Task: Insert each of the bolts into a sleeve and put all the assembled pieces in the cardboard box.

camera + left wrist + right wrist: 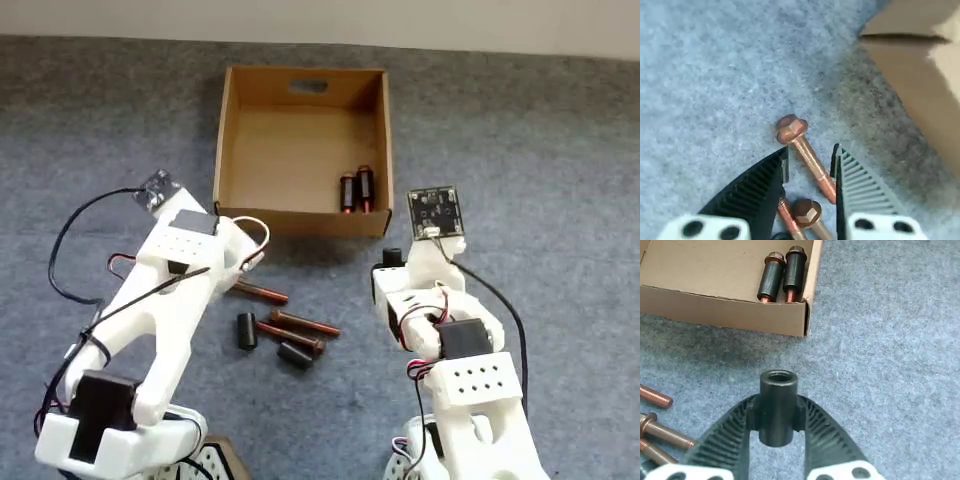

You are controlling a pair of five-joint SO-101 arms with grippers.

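Observation:
My left gripper (810, 155) is open, its jaws either side of the shaft of a copper bolt (802, 150) that lies on the grey carpet. A second bolt's head (807, 212) lies just in front of it. My right gripper (776, 412) is shut on a black sleeve (776, 390), held upright above the carpet in front of the cardboard box (725, 307). Two assembled pieces (781, 277) lie in the box's corner. In the high view, three bolts (300, 322) and two loose sleeves (246, 330) lie between the arms.
The box's front wall (300, 222) stands just beyond both grippers. Its side wall (920, 80) is close to my left gripper. Open carpet (560, 180) stretches to the right of the box and of the right arm.

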